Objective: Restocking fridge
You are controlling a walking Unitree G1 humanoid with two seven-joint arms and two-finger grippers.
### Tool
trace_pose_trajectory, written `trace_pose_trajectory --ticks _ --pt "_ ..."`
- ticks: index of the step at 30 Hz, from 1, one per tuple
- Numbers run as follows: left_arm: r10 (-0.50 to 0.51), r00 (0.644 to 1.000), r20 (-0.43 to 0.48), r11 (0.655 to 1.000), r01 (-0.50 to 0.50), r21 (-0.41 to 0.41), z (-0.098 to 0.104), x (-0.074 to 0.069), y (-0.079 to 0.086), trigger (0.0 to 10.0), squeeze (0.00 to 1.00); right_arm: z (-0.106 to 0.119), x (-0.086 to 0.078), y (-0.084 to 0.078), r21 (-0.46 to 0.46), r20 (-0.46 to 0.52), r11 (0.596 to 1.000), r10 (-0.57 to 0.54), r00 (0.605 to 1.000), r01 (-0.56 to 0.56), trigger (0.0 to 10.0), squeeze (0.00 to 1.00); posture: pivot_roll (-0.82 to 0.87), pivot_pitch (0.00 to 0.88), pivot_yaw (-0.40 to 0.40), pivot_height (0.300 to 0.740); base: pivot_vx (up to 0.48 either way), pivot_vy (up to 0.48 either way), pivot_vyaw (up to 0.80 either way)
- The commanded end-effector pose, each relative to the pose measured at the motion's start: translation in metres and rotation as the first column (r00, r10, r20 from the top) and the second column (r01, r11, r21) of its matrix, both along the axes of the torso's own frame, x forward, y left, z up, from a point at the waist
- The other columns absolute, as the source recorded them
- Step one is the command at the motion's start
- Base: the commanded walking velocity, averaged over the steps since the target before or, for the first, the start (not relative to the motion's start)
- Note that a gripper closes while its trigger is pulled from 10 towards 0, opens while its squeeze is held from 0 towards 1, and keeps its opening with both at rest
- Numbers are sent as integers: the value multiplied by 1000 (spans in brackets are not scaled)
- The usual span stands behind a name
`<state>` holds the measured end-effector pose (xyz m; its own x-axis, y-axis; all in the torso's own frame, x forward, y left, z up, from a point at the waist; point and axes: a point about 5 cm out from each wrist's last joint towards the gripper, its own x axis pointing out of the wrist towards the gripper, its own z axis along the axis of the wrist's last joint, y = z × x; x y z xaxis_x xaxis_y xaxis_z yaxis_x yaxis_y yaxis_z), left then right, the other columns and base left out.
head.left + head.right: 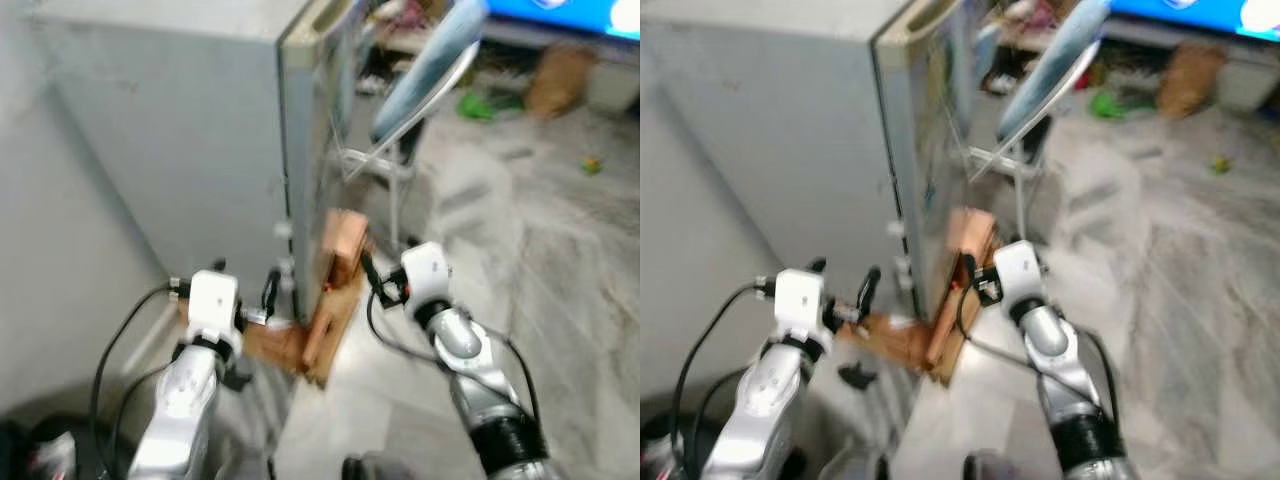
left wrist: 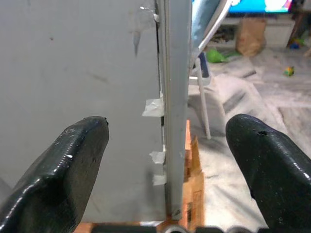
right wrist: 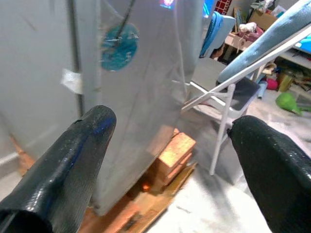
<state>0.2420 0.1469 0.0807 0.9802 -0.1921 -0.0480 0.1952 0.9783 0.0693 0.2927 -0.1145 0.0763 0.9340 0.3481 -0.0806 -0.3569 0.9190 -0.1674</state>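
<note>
Both claws are hanging wide open, holding nothing. The left gripper [image 2: 165, 160] is facing the tall grey metal fridge [image 2: 97, 97] edge; the right gripper [image 3: 165, 160] is pointing at its door, with a wooden pallet [image 3: 170, 155] below.

Marble floor [image 1: 560, 250] carries fridge [image 1: 200, 140], wooden blocks [image 1: 335, 290], chair [image 1: 410, 110].

arms: silver | wrists: white blocks | cables: black | left pincer [image 2: 170, 160], right pincer [image 3: 170, 165]: black fingers
</note>
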Motion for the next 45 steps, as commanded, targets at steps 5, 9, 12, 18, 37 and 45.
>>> trace_pose_trajectory --ticks 5,9,12,18,37,45 --pt "-14 1000 17 1000 14 -9 5 1 -4 10000 0 5 3 -4 -10 29 1000 -13 1000 13 10000 0 98 78 4 740 302 0 -800" --pt "-15 1000 19 1000 15 -10 5 2 -4 10000 0 5 3 -4 -12 29 1000 -11 1000 11 10000 0 98 78 2 740 317 0 -730" --pt "1 1000 22 1000 -1 -2 5 2 -3 10000 0 4 0 -5 -16 29 1000 -10 1000 10 10000 0 97 75 -1 740 304 0 -142" --pt "23 999 29 1000 -23 -1 5 3 0 10000 0 -5 -21 -23 -32 -4 999 -26 1000 26 10000 0 87 74 -4 740 259 0 0" --pt "236 970 59 971 -238 33 9 32 32 10000 0 1 -31 -28 -41 2 999 -21 1000 21 10000 0 75 87 -2 740 26 0 195" --pt "235 969 75 971 -238 33 14 57 35 10000 0 3 -35 -30 -43 -7 999 -19 1000 19 10000 0 37 107 5 740 0 0 0"
